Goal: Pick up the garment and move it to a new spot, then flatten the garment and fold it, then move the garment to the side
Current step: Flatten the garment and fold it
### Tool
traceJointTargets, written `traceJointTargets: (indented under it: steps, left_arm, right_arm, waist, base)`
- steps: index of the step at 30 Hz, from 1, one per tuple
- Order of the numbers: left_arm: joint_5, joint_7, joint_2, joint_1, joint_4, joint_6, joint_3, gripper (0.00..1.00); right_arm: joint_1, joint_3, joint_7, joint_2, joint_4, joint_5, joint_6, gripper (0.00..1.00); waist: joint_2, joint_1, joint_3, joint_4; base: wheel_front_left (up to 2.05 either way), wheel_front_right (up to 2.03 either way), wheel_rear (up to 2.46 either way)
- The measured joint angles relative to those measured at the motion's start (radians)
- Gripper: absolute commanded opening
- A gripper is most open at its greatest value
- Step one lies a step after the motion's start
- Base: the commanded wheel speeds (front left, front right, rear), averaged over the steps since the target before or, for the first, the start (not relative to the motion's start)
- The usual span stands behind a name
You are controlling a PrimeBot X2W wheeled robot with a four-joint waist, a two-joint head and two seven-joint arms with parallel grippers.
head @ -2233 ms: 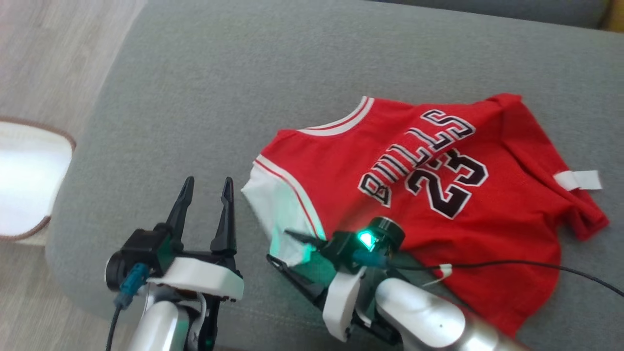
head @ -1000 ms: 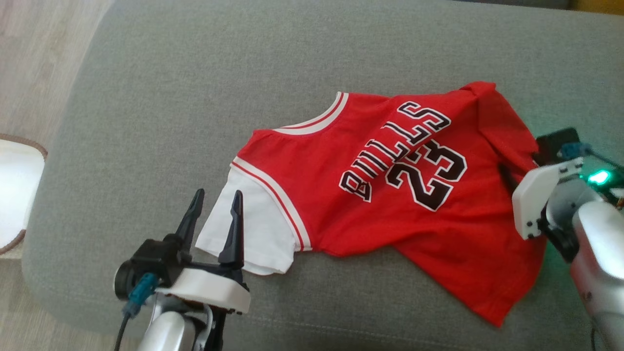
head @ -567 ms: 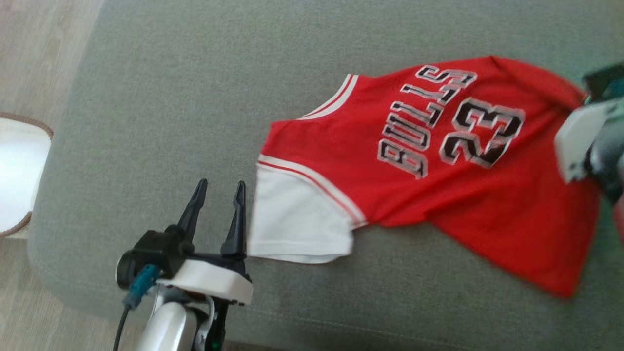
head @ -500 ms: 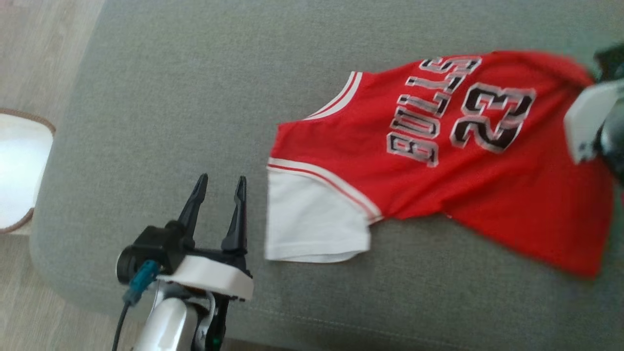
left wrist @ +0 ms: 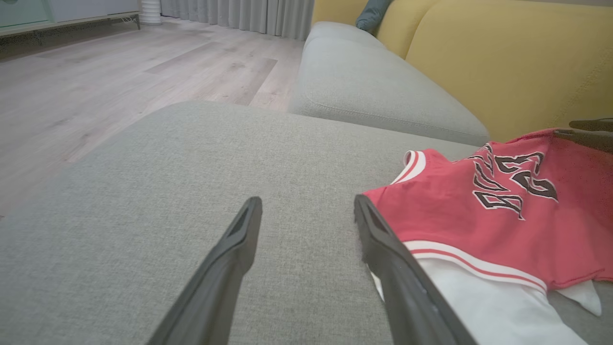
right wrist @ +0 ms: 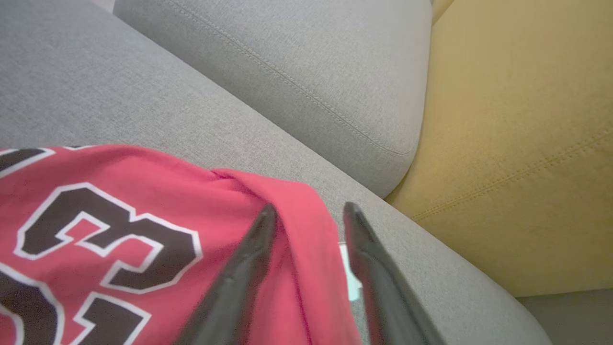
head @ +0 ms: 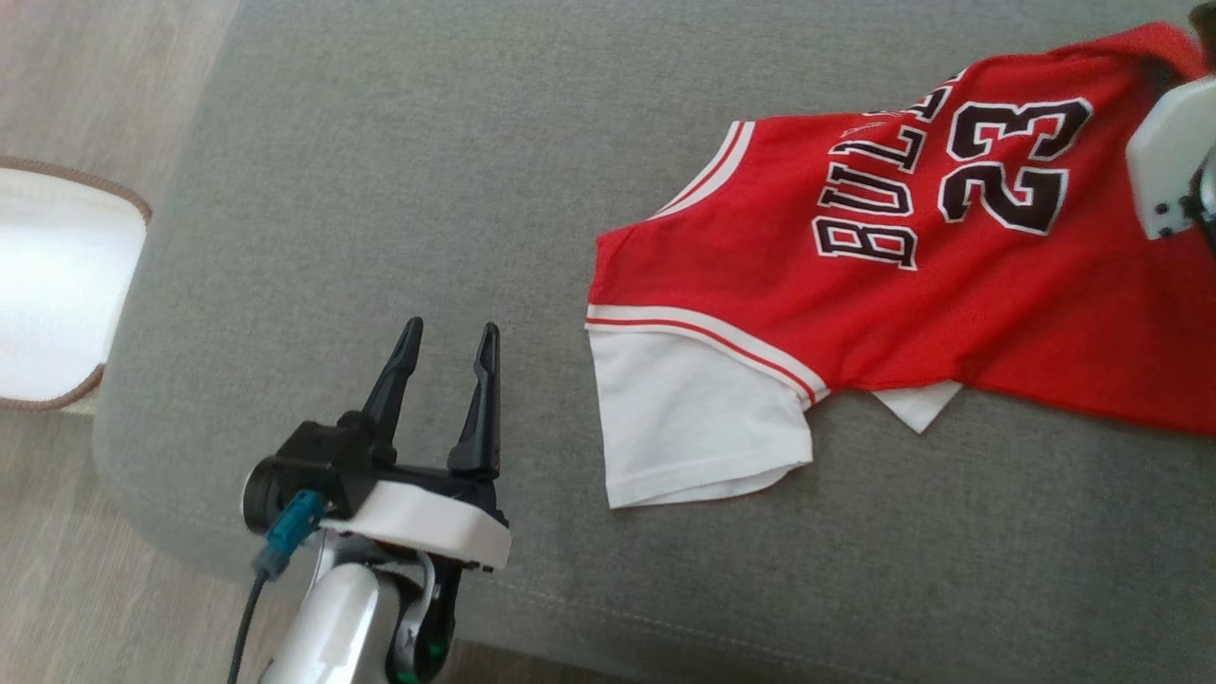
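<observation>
Across most of the head view spreads a big grey sofa seat (head: 427, 190). Behind it, on the right side of the right wrist view, stands a yellow back cushion (right wrist: 517, 143). Pale wood floor (head: 85, 76) shows in the upper left of the head view.

The red garment (head: 950, 304) lies on the seat in the upper right of the head view. Black letters and the number 23 face up. Its right end runs off the frame. One white sleeve (head: 693, 418) lies flat at its lower left end, near the middle of the frame. A small white corner (head: 917, 404) pokes out from under the red bottom edge.

A white mat with a brown edge (head: 47, 285) lies on the floor at the left edge.

The left jaws sit at the lower left of the head view. They are wide open and hold nothing. Their dark fingers (head: 479, 399) point up the frame, near the sleeve but not touching it.

The right jaws are at the upper right edge, behind a white block (head: 1168, 161). In the right wrist view their fingers (right wrist: 249, 258) stand a little apart with a fold of red cloth between them. I cannot tell if they pinch it.
</observation>
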Motion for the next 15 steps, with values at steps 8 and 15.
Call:
traceJointTargets:
  steps: [8, 15]
  left_arm:
    - [0.002, 0.0, 0.0, 0.0, -0.002, 0.003, 0.005, 1.0]
    - [0.018, 0.0, 0.0, 0.001, 0.008, -0.002, 0.026, 1.0]
  right_arm:
    - [0.002, -0.05, -0.164, 0.072, 0.032, 0.033, 0.0, 1.0]
    - [0.092, -0.09, -0.314, 0.147, -0.044, 0.117, 0.0, 1.0]
  waist:
    - [0.0, -0.0001, -0.028, -0.058]
    - [0.0, -0.0001, -0.088, -0.141]
  base:
    - [0.0, 0.0, 0.0]
    - [0.0, 0.0, 0.0]
